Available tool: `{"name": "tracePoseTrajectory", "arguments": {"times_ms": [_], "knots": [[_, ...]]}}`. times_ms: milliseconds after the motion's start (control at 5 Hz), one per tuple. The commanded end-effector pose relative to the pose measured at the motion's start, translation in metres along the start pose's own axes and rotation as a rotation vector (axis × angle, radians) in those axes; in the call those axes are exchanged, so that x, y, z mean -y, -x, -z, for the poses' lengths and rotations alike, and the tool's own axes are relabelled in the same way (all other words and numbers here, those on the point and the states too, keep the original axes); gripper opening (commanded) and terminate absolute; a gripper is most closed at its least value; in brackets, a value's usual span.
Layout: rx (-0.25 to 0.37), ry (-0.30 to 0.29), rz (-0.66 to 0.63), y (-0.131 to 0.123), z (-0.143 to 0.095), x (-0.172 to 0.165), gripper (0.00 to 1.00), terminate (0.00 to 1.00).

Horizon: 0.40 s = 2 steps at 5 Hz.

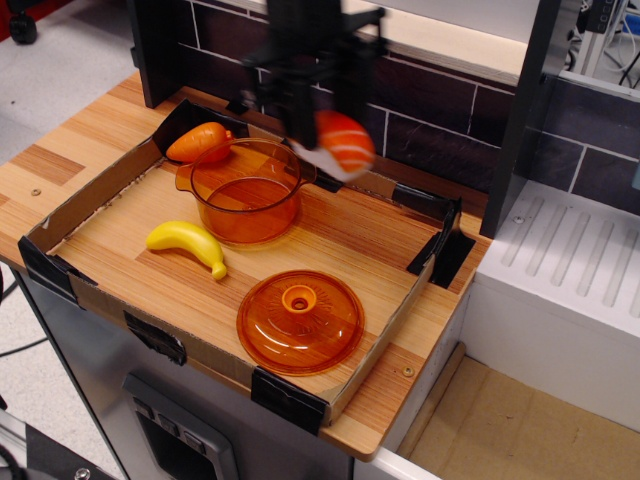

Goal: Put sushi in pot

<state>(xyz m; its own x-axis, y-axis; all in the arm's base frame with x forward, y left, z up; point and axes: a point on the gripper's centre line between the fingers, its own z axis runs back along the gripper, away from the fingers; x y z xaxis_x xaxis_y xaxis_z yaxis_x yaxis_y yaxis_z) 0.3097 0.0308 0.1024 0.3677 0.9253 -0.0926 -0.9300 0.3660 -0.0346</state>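
Near edge of worktop: shallow cardboard tray (108, 178), corners bound with black tape, lying on the wooden counter (60, 150).

Front right of tray: domed orange lid (300, 322) with knob, flat on the boards, close to the near wall.

Left of centre: yellow banana (188, 244), lying flat, apart from the lid and just in front of the pot.

Behind the banana, toward the back-left corner: pot (247, 191), translucent orange, upright, mouth open, handles out to the sides. Nothing visible inside it.

Back-left corner: orange carrot toy (198, 141), resting just behind the pot's rim (touching or not, cannot tell).

Far edge, above the tray: gripper (312, 125), dark, somewhat motion-blurred, clenched on the sushi (343, 143). Sushi is in the air, clear of the tray floor, tilted, orange-red top up and white rice base lower left. It hangs beside the pot's right rim, toward the back, not over the middle of the opening.

Beyond: dark brick-pattern back wall (440, 140).
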Motion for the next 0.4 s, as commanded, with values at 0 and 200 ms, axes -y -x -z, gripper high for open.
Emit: {"name": "tracePoseTrajectory", "arguments": {"times_ms": [0,200], "knots": [[0.008,-0.013,-0.041,-0.058,-0.009,-0.018,0.00,0.00],[0.033,-0.027,-0.046,-0.069,0.007,-0.018,0.00,0.00]]}}
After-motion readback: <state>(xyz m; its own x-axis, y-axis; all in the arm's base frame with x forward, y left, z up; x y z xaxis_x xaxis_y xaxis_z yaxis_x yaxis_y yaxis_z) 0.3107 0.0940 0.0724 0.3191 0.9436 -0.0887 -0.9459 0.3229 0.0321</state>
